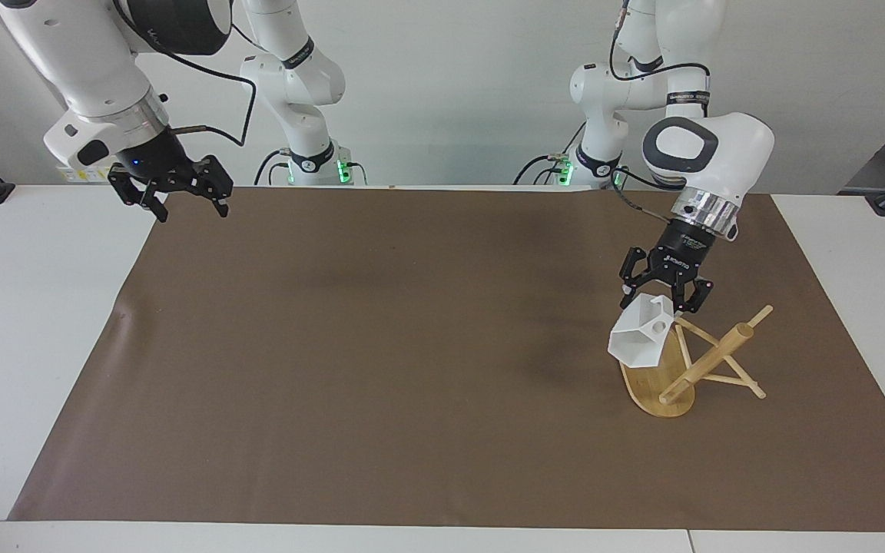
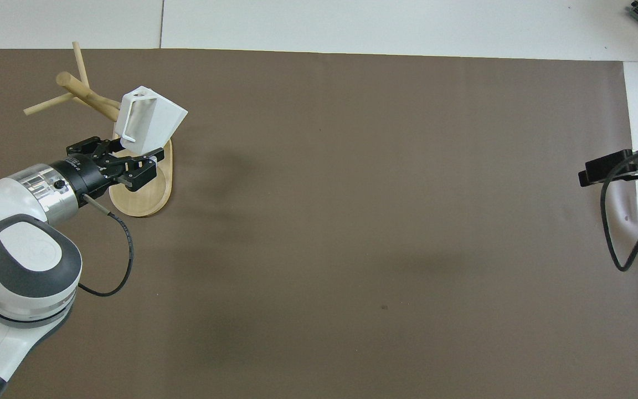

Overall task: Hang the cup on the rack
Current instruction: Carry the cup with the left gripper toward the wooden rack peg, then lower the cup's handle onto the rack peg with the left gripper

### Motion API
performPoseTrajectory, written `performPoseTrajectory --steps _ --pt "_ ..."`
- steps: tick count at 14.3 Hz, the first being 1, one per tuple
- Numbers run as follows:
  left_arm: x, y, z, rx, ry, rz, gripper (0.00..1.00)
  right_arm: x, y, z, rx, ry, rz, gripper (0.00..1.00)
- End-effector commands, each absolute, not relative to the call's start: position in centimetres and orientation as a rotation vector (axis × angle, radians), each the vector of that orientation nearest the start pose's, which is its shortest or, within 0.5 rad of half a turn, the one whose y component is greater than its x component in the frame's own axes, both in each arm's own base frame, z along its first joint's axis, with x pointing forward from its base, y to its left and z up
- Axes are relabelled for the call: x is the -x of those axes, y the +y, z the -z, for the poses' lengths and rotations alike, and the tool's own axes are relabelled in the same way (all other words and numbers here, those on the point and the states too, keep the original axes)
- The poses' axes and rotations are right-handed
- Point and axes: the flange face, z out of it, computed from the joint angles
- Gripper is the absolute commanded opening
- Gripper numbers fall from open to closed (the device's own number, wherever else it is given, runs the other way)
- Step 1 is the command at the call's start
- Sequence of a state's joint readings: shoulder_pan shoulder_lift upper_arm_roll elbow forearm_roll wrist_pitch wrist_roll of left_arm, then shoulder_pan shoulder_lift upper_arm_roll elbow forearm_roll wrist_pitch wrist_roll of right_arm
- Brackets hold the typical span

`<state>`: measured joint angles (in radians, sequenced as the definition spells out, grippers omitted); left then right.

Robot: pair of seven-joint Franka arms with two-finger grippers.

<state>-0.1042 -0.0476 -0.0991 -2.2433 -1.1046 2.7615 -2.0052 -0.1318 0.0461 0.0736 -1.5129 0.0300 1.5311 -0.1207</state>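
Small matte white faceted cup (image 1: 641, 336) up in the air over the oval base of the light bamboo mug-tree rack (image 1: 719, 357), tipped sideways, clamped in left tool (image 1: 664, 298) near its blocky handle. Likely light, rigid, slick — best held by the body, hole left free for a peg. Right tool (image 1: 184, 196) spread apart, waiting over the brown-covered tabletop (image 1: 381, 346) corner.

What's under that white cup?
The cup, held by the left gripper, hangs over the rack's oval base; the part directly beneath is hidden.
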Motion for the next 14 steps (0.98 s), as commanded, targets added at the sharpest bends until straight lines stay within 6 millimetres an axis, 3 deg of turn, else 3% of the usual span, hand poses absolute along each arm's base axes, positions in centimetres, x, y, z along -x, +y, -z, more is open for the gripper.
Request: performPoseTrajectory --steps 1,4,8,14 --pt "-54.3 -7.2 -43.4 -0.445 2.319 0.450 0.00 -56.0 -3.0 -62.8 3.112 -0.066 -0.035 1.00" --pt "-54.3 -6.9 -43.4 -0.439 2.320 0.452 0.00 -56.3 -3.0 -63.0 3.114 -0.058 0.001 1.00" --pt "-54.5 -6.1 -43.4 -0.405 2.327 0.456 0.00 -56.3 -2.9 -63.0 3.115 0.121 0.003 1.00" --pt "-54.6 -6.2 -43.7 -0.388 2.325 0.466 0.00 -56.3 -3.0 -62.9 3.116 0.112 0.003 1.00"
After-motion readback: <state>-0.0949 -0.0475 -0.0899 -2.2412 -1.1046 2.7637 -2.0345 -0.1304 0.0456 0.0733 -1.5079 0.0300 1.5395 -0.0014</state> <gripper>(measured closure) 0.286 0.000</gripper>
